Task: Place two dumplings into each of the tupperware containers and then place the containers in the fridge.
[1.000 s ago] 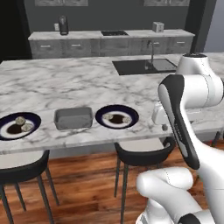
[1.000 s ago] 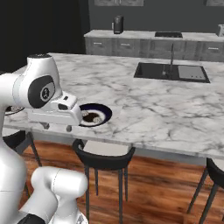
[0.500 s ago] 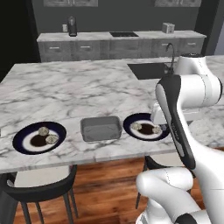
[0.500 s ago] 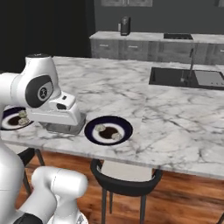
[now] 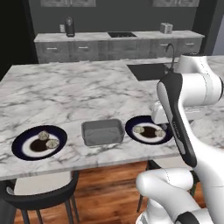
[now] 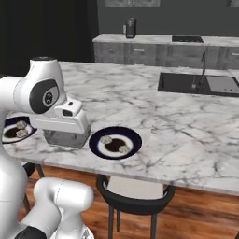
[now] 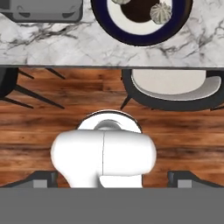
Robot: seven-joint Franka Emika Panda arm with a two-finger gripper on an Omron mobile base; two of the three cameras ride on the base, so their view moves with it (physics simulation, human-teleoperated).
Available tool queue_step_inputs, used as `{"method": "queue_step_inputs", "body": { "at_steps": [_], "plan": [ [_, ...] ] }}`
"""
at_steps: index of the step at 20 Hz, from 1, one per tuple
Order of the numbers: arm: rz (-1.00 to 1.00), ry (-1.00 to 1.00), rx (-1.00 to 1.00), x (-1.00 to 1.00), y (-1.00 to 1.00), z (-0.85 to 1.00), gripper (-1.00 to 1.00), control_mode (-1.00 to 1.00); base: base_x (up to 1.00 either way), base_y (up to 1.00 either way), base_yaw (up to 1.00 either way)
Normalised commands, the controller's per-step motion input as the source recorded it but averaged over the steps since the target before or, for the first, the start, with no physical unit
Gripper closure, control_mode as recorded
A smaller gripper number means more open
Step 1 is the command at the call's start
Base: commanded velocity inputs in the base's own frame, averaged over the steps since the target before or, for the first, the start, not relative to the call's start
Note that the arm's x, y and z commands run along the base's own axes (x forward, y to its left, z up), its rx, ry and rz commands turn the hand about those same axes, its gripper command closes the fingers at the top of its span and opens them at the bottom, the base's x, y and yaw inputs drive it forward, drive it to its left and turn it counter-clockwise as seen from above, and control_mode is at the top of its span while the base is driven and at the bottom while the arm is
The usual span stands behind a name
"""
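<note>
You have the marble island counter [image 5: 65, 94] in front of you, and every task item on it sits along its near edge. The fridge isn't something you can place from here, so plan on a drive later.

Largest of the task pieces in reach is 1 tupperware container [image 5: 102, 131], a grey see-through tray lying between 2 dark blue plates. It looks empty. The arm's hand partly hides it in the right base view.

The left plate [image 5: 24, 151] carries 2 dumplings [image 5: 47, 139] beside a brown sauce blob; the right plate [image 5: 135, 124] carries 2 more, the left dumpling [image 5: 139, 129] and the right dumpling [image 5: 160, 133], either side of its own sauce. In the hand view that right plate [image 7: 101, 19] sits at the top edge, with a stool [image 7: 170, 89] below it.

Your gripper [image 7: 112, 179] hangs over the floor just short of the counter edge, fingers spread wide with nothing between them (only its tips show).

As I judge it, nothing is done yet: no dumpling is in a container, no container is in the fridge. All of it remains.
</note>
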Motion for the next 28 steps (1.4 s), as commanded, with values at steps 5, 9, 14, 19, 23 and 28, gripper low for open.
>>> {"method": "queue_step_inputs", "body": {
  "at_steps": [5,9,14,19,23,28],
  "plan": [
    [0.0,0.0,0.0,0.0,0.0,0.0,-1.0,1.0,-0.02,0.66,0.27],
    [0.0,0.0,0.0,0.0,0.0,0.0,-1.0,1.0,0.52,0.27,0.1],
    [0.0,0.0,0.0,0.0,0.0,0.0,-1.0,1.0,0.67,0.47,-0.04],
    [0.0,0.0,0.0,0.0,0.0,0.0,-1.0,1.0,0.54,0.37,-0.07],
    [0.0,0.0,0.0,0.0,0.0,0.0,-1.0,1.0,0.04,0.0,0.0],
    [-0.05,0.0,0.0,0.13,-0.01,-0.04,-1.0,-1.0,0.0,0.0,0.0]
  ]
}}
